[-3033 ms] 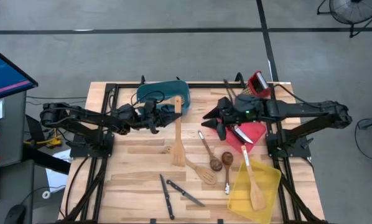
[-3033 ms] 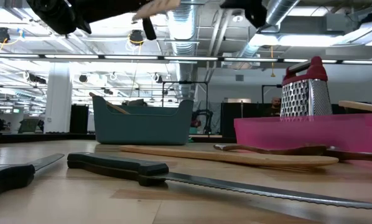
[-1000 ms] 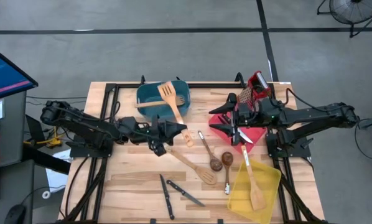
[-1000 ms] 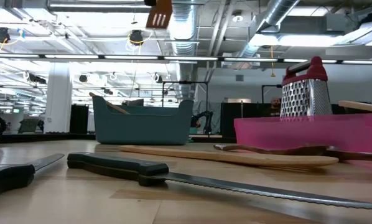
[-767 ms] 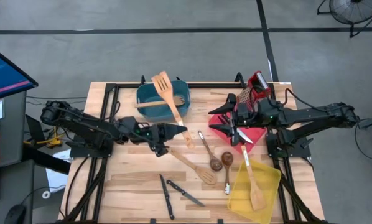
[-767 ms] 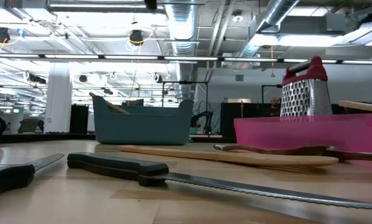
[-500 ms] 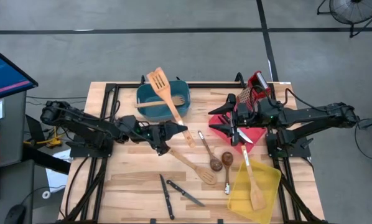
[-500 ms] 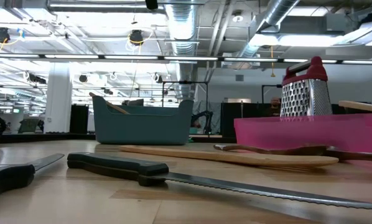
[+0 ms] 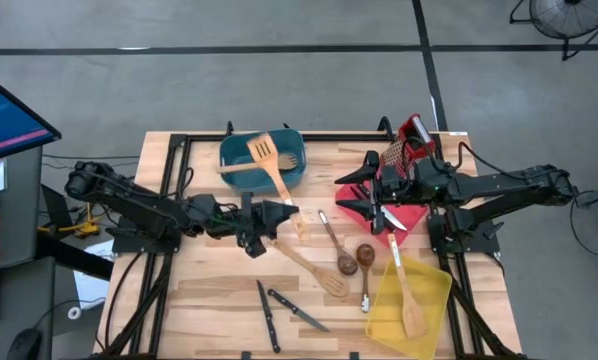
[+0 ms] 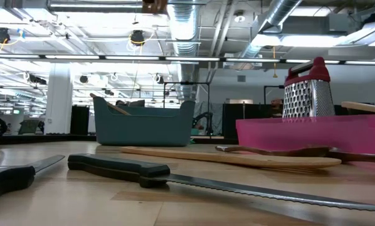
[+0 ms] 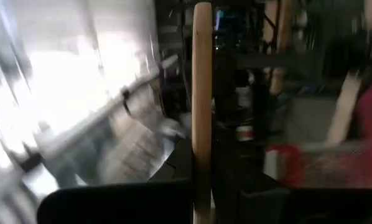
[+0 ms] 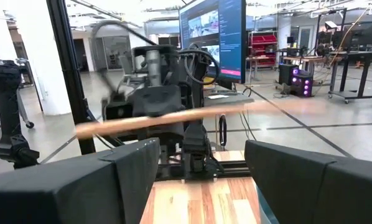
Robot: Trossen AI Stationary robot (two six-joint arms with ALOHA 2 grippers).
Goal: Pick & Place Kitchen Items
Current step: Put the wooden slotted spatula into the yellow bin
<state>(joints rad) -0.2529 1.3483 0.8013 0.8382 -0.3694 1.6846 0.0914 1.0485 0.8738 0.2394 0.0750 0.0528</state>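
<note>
Wooden table (image 9: 209, 290), left tool (image 9: 287, 214) clamping slotted turner (image 9: 270, 163)

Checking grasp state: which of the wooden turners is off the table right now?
The slotted turner held by the left gripper, its head over the teal bin. The others lie on the table or in the yellow bin.

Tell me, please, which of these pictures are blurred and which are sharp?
Left wrist view: strongly smeared, only the wooden handle reads clearly. Right wrist view: room sharp, but the slotted turner in the left claw is streaked. High view: sharp throughout. Low view: the near serrated knife is sharp.
</note>
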